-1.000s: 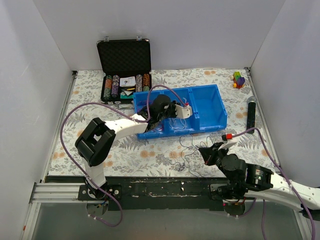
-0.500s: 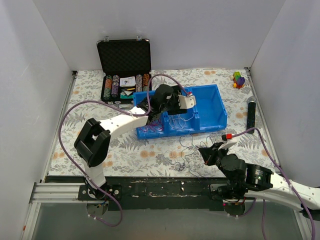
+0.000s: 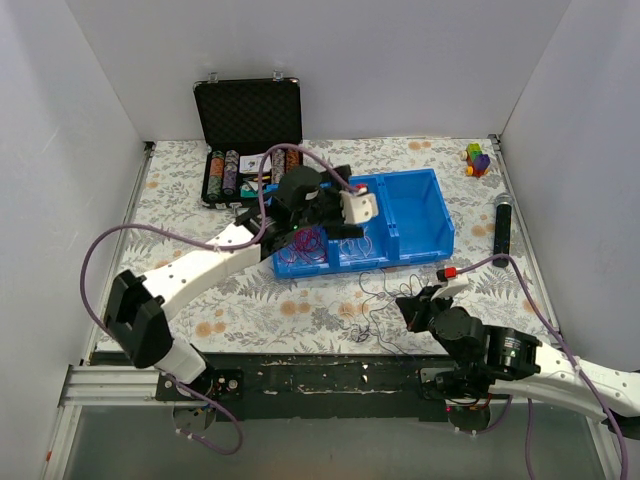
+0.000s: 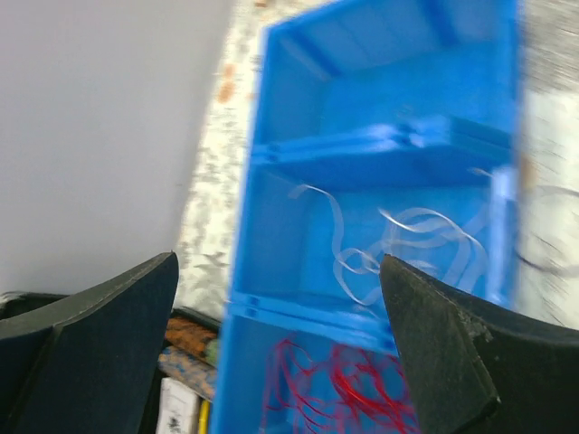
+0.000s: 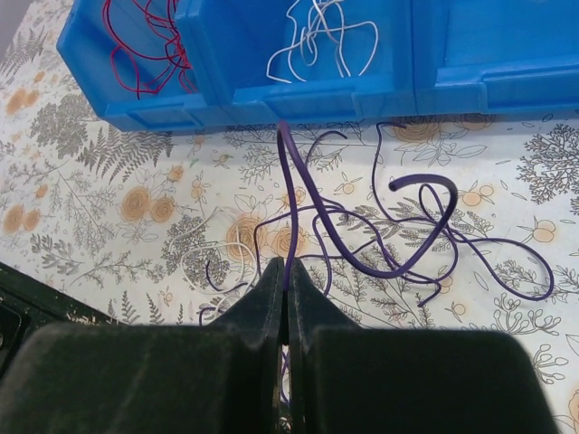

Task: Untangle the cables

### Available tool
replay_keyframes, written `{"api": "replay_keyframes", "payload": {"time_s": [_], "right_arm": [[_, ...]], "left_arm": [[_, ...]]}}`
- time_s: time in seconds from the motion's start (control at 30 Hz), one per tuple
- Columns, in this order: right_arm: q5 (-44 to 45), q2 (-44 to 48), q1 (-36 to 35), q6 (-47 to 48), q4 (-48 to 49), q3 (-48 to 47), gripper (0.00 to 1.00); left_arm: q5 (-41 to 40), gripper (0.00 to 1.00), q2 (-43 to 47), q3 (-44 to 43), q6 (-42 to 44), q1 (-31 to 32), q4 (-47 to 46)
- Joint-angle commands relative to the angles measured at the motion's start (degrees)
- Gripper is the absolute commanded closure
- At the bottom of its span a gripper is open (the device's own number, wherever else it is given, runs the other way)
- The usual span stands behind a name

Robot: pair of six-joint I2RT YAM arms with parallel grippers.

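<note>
A blue bin (image 3: 415, 215) holds red cables (image 3: 308, 243) (image 4: 353, 389) (image 5: 145, 41) in its left compartment and white cables (image 3: 355, 246) (image 4: 407, 244) (image 5: 321, 36) in the middle one. My left gripper (image 3: 335, 225) (image 4: 279, 262) hangs open above the bin, with nothing between its fingers. Purple cables (image 3: 375, 305) (image 5: 398, 226) lie tangled on the table in front of the bin. A white strand (image 5: 204, 258) is mixed in at their left. My right gripper (image 3: 412, 305) (image 5: 286, 267) is shut on one purple cable, which rises from its tips toward the bin.
An open black case (image 3: 248, 125) with poker chips stands behind the bin at the left. Small toy blocks (image 3: 477, 158) sit at the back right corner. A black cylinder (image 3: 502, 225) lies along the right edge. White walls close in three sides.
My left gripper has opened and risen out of the middle compartment, and its elbow has swung far left. The right gripper has stayed shut on the purple cable, almost still.
</note>
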State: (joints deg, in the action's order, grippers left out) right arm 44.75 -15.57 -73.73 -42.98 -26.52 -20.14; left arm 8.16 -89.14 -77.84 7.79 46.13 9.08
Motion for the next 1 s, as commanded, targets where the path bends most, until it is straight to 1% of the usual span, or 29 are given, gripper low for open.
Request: {"api": "replay_keyframes", "payload": {"time_s": [0.0, 0.13, 0.27, 0.33, 0.4, 0.5, 0.6, 0.7, 0.87, 0.93, 0.97], "right_arm": [[0.4, -0.5, 0.1, -0.9, 1.0, -1.8, 0.99], [0.3, -0.2, 0.1, -1.7, 0.4, -1.1, 0.99], [-0.5, 0.2, 0.1, -2.6, 1.8, 0.6, 0.99], [-1.1, -0.2, 0.1, -2.6, 3.1, 1.3, 0.99], [-1.2, -1.1, 0.0, -2.6, 3.8, 1.6, 0.99], [-1.2, -2.6, 0.1, -2.6, 4.0, 1.1, 0.99], [-0.9, -3.0, 0.1, -2.5, 3.9, 0.9, 0.99], [-0.7, -2.0, 0.1, -2.7, 4.4, 1.5, 0.99], [-0.3, 0.1, 0.1, -3.2, 4.4, 2.6, 0.99], [-0.1, 0.6, 0.1, -3.5, 3.8, 2.7, 0.99], [0.2, 0.9, 0.0, -3.9, 3.2, 2.7, 0.99]], "left_arm": [[15.4, 0.05, 11.5, 9.4, 3.6, 1.2, 8.8], [20.0, 0.06, 16.4, 20.2, 4.6, 3.5, 13.9], [22.5, 0.06, 19.1, 29.1, 9.1, 6.2, 13.5], [22.3, 0.06, 18.4, 31.4, 10.6, 7.1, 12.1], [22.2, 0.06, 16.8, 33.0, 11.1, 7.3, 8.9], [22.1, 0.07, 13.7, 33.8, 13.9, 7.5, 6.9], [22.2, 0.09, 11.0, 34.4, 14.2, 7.7, 4.1], [21.7, 0.13, 9.3, 35.1, 14.1, 8.1, 0.8], [22.2, 0.19, 6.5, 35.8, 15.2, 9.0, 0.1], [22.7, 0.23, 5.9, 36.2, 16.4, 9.7, 0.1], [22.4, 0.26, 5.7, 36.4, 17.2, 10.2, 0.1]]}}
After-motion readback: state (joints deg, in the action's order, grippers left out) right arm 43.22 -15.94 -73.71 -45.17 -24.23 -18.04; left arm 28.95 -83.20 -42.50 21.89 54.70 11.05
